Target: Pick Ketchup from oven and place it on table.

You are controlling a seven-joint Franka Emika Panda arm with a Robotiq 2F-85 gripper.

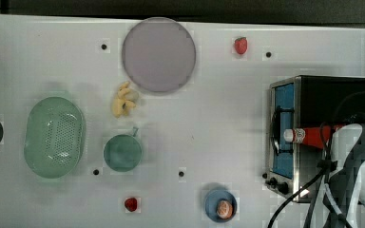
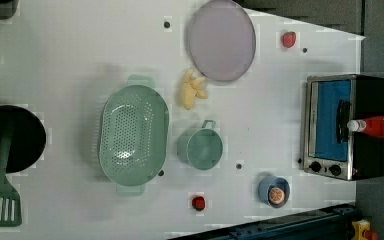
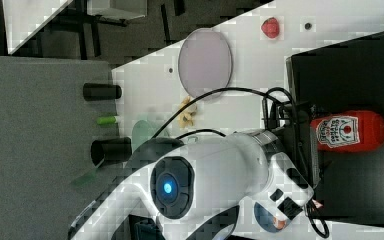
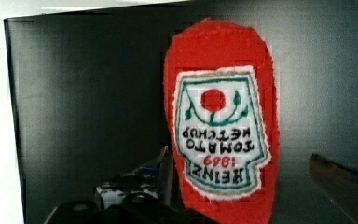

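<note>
Right now my gripper (image 4: 242, 179) has its jaws spread wide with nothing held, one finger on each side of the ketchup (image 4: 221, 116) in the wrist view, apart from it. The red bottle lies on its side on the black top of the oven (image 1: 335, 97), white cap poking out over the glass door, label facing up. In the top view the white arm reaches in from the top view's lower right, above the bottle's far end.

I judge the task barely begun: the approach looks nearly done, while the grasp, lift and placing on the table (image 1: 218, 118) remain.

Moving outward to containers: a small blue bowl (image 1: 220, 204) holds something round and orange; the green cup (image 1: 122, 152), the green colander (image 1: 54, 137) and the grey-lilac plate (image 1: 158, 54) look empty. In the left view a black pan (image 2: 10, 139) has a green spatula (image 2: 0, 197) resting in it.
</note>
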